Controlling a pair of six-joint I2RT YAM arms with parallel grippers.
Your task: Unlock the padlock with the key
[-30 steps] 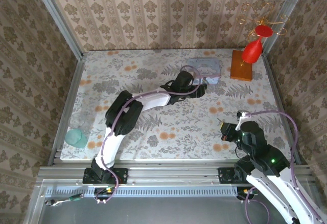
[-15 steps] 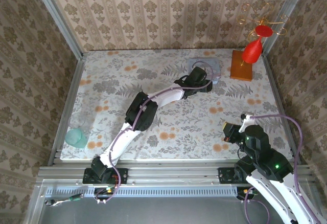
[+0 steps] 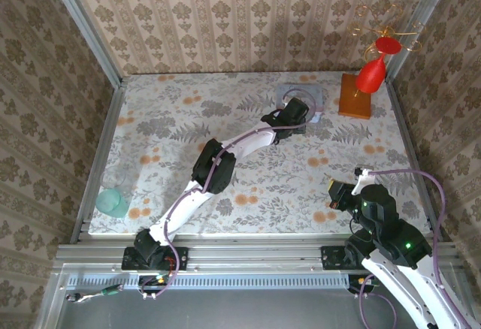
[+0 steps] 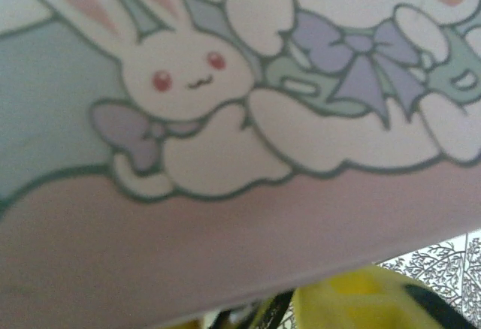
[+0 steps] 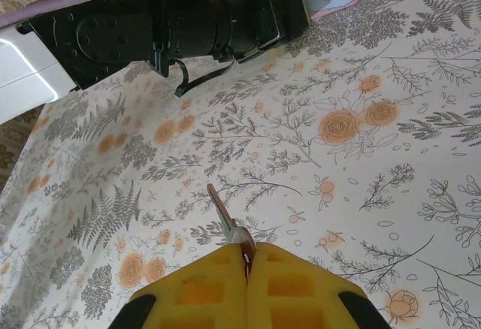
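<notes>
While aloft, key [image 5: 222,210] in right jaws

White links [image 3: 252,141], black joints [image 3: 213,170], lilac cables [image 3: 398,170], yellow blocky finger pads [image 5: 301,280], green light [image 3: 406,245] on right arm [image 3: 387,227]

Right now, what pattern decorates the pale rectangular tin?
Tin: white cartoon bunny, lilac bows; left wrist view.

Left gripper [image 3: 301,112] at tin [image 3: 310,92]; right gripper [image 3: 333,194] well apart, near-right.
</notes>
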